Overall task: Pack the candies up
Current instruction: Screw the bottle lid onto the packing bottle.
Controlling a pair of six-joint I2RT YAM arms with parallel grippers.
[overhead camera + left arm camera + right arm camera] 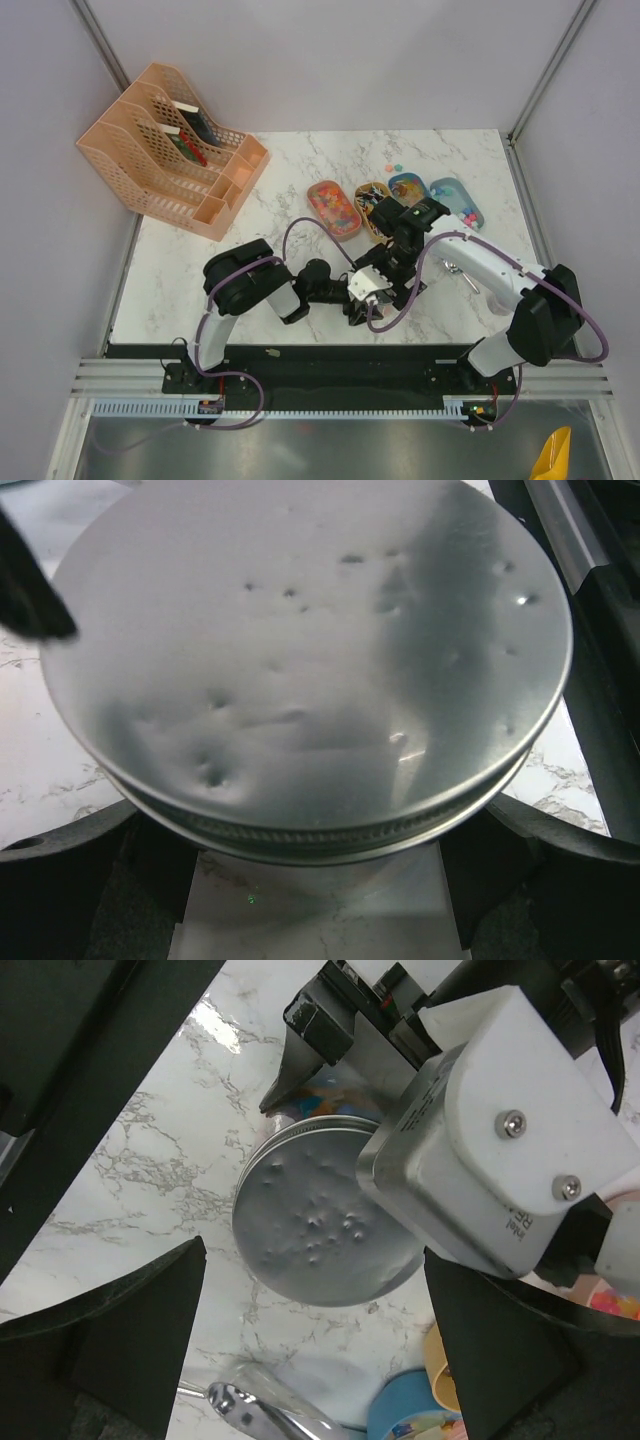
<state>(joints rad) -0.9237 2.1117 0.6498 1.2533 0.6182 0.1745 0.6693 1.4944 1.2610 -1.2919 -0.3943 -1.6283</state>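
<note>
The candies (335, 207) lie as tiny multicoloured bits in the oval trays at the back of the table, and a few loose candies (395, 165) lie behind those trays. A small clear jar with a dented grey lid (300, 650) stands near the table's front middle. My left gripper (315, 875) straddles the jar just under the lid, and its fingers (70, 880) press on both sides. From above, the left gripper (362, 298) meets the right one there. My right gripper (315, 1255) hovers open over the lid (310, 1225), holding nothing.
A metal spoon (250, 1410) lies on the marble beside the jar. The orange tray (318, 190) and a blue tray (455, 192) sit in a row behind the grippers. A peach file rack (165, 150) stands at the back left corner.
</note>
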